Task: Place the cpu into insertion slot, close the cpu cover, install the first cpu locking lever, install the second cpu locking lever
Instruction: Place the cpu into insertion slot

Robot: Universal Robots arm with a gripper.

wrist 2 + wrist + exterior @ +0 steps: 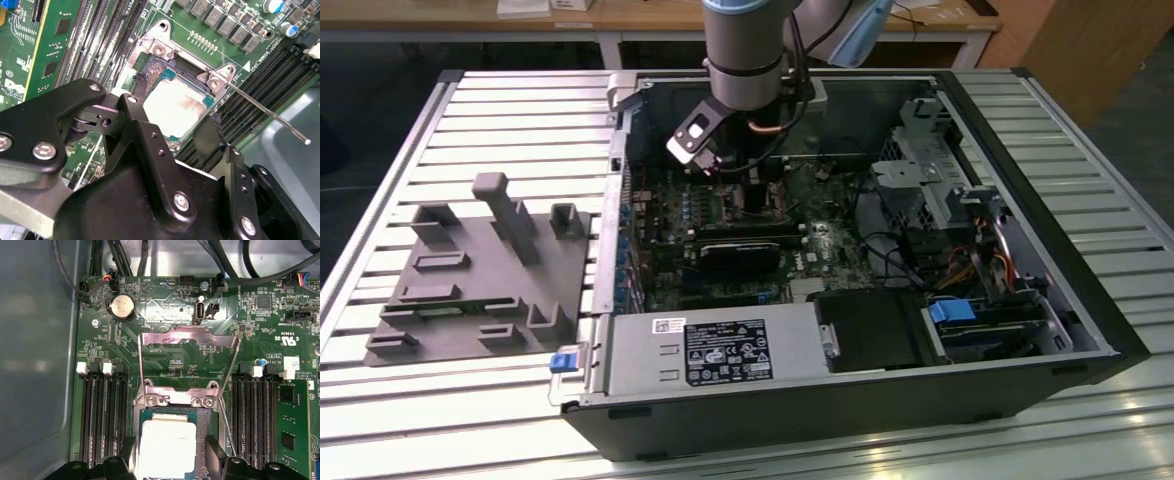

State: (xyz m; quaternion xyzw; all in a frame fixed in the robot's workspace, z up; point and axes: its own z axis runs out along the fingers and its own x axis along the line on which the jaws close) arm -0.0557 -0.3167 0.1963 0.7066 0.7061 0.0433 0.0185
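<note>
Right now my black two-fingered gripper (172,120) is wide open at the cpu (167,445), the small flat square chip with a dull silver-grey metal top. My fingers (150,140) are not gripping it. The chip sits squarely at the insertion slot (150,75), the square socket with a dark centre and silvery rim on the green motherboard (100,340). I cannot tell whether it is fully seated or a touch above, since a strip of dark socket floor shows beside one edge of the chip. The cpu cover (190,336), a thin silvery metal frame with a big square window, stands swung open from its hinge at one edge of the slot and leans away from the chip. A thin steel locking lever (265,114) starts at a hinge corner of the slot and sticks out free, not latched. Long black memory slots (100,420) run along both flanks of the slot. A round silver coin cell (122,306) lies beyond the open cover. Around the slot rises the open black computer case (854,410), lying on the slatted metal desk (494,110). A grey moulded fixture plate (467,270) rests well apart from the slot, outside the case on the exterior view's left.
</note>
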